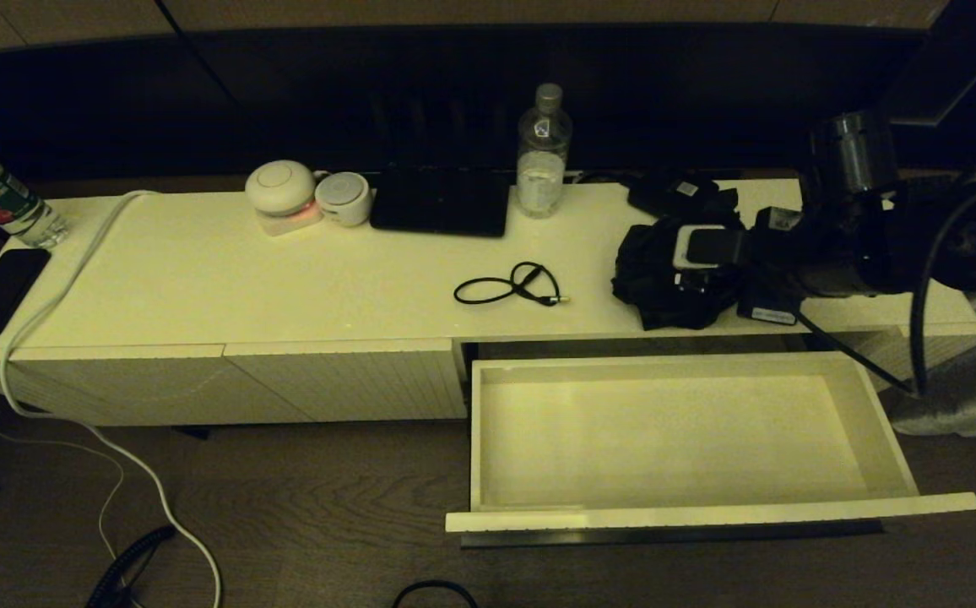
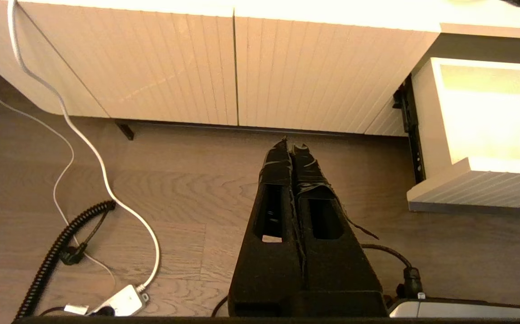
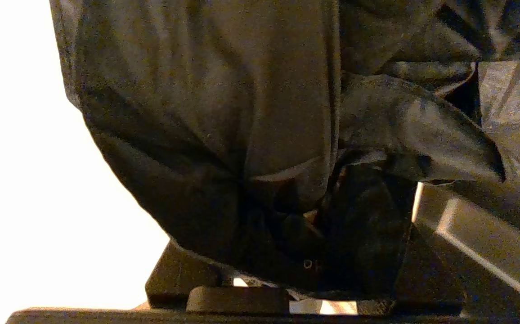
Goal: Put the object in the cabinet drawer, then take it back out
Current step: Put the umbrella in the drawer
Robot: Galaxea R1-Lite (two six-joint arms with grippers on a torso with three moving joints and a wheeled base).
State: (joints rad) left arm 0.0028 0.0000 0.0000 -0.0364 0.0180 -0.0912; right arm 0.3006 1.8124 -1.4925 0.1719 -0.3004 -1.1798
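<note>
Cloth, black and crumpled (image 1: 665, 283), is seen held above the cabinet top (image 1: 285, 270), just behind the cabinet drawer (image 1: 674, 515), near the drawer's right half. The right gripper (image 1: 712, 253) is holding this black cloth from the side farther from the drawer's left end; in the right wrist view the fabric (image 3: 242, 135) is bunched all over the fingers, so how far they are spread cannot be told. The drawer is pulled fully out, and only its plain white floor is shown inside. A small looped black cable (image 1: 512, 285) is lying on the top, behind the drawer's left end. A clear water bottle (image 1: 543, 152) is stood farther back from the drawer. The left gripper (image 2: 292, 146) is held low over the wooden floor (image 2: 174, 193), left of the drawer, with its fingers pressed together on nothing.
</note>
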